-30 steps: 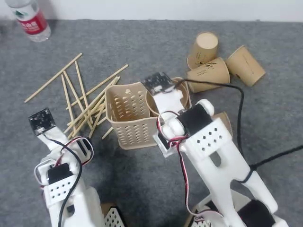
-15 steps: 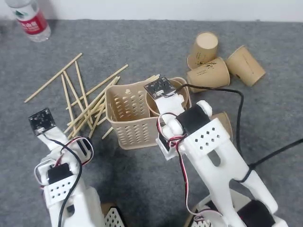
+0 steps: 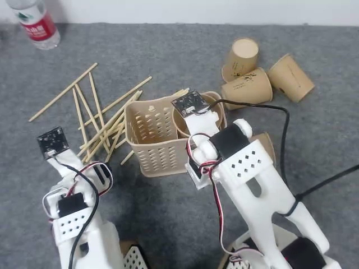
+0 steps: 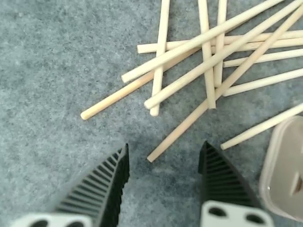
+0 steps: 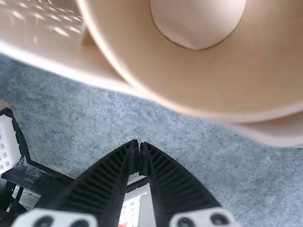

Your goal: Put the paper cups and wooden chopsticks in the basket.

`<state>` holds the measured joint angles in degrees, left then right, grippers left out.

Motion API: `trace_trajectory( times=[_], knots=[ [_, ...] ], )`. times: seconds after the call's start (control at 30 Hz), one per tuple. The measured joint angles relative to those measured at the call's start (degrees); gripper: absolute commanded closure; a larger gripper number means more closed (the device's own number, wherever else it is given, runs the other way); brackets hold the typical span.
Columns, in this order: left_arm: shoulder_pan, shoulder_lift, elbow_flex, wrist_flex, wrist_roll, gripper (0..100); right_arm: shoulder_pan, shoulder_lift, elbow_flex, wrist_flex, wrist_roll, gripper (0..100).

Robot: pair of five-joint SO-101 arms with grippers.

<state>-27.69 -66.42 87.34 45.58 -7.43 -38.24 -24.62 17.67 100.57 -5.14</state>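
Note:
A beige slotted basket [image 3: 150, 137] stands mid-table. An upright paper cup [image 3: 216, 115] stands inside it, at the right end. From above, that cup [image 5: 199, 56] has a bare bottom, and my right gripper [image 5: 138, 144] hangs over the carpet just in front of it, shut on nothing. Three more paper cups [image 3: 247, 88] are at the back right, two on their sides and one upside down. Wooden chopsticks [image 3: 106, 117] lie scattered left of the basket. My left gripper [image 4: 164, 147] is open just above the carpet, with one chopstick [image 4: 189, 125] ending between its fingertips.
A plastic bottle [image 3: 35, 22] stands at the back left corner. Another cup [image 3: 265, 143] peeks out beneath the right arm. A corner of the basket [image 4: 284, 165] sits close beside the left gripper. Grey carpet [image 3: 157, 56] covers the table.
The right wrist tipped slightly lower in front of the cup, then held still. The left arm barely moved.

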Motion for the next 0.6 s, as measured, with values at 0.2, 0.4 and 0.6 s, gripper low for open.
trace_trajectory(
  times=[0.2, 0.4, 0.6],
  knots=[
    [0.0, 0.0, 0.0, 0.0, 0.0, 77, 0.0, 0.0, 0.0, 0.0, 0.0, 99.1],
    [0.0, 0.0, 0.0, 0.0, 0.0, 77, 0.18, 0.0, 0.0, 0.0, 0.0, 99.1],
    [0.0, 0.0, 0.18, 0.0, 0.0, 77, 1.41, 0.0, 0.0, 0.0, 0.0, 99.1]
  ],
)
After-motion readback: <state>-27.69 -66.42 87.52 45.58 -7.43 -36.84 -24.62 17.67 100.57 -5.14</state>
